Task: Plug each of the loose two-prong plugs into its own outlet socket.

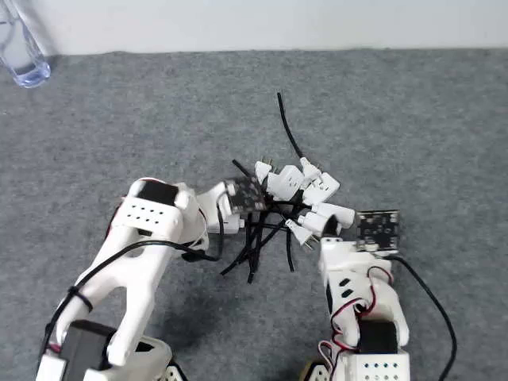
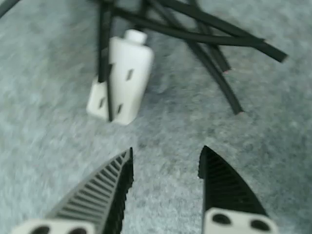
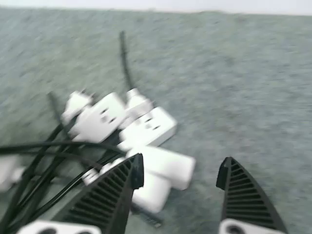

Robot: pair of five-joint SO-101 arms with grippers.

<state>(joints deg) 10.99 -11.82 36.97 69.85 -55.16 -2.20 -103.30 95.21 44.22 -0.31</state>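
Note:
A tangle of white outlet sockets (image 1: 302, 184) and two-prong plugs (image 1: 299, 232) with short black cords (image 1: 258, 238) lies mid-table on grey carpet. My left gripper (image 2: 165, 168) is open just short of a white socket (image 2: 122, 80) with slots facing up, a black cord (image 2: 105, 58) lying across it. My right gripper (image 3: 180, 178) is open, hovering at the near side of the pile. White sockets (image 3: 146, 127) lie beyond one finger, and a white socket body (image 3: 163, 173) sits partly between its fingers.
A clear plastic bottle (image 1: 22, 51) stands at the far left corner. One long black cord (image 1: 287, 127) trails toward the back. Bare grey carpet (image 1: 429, 127) stretches on all sides of the pile.

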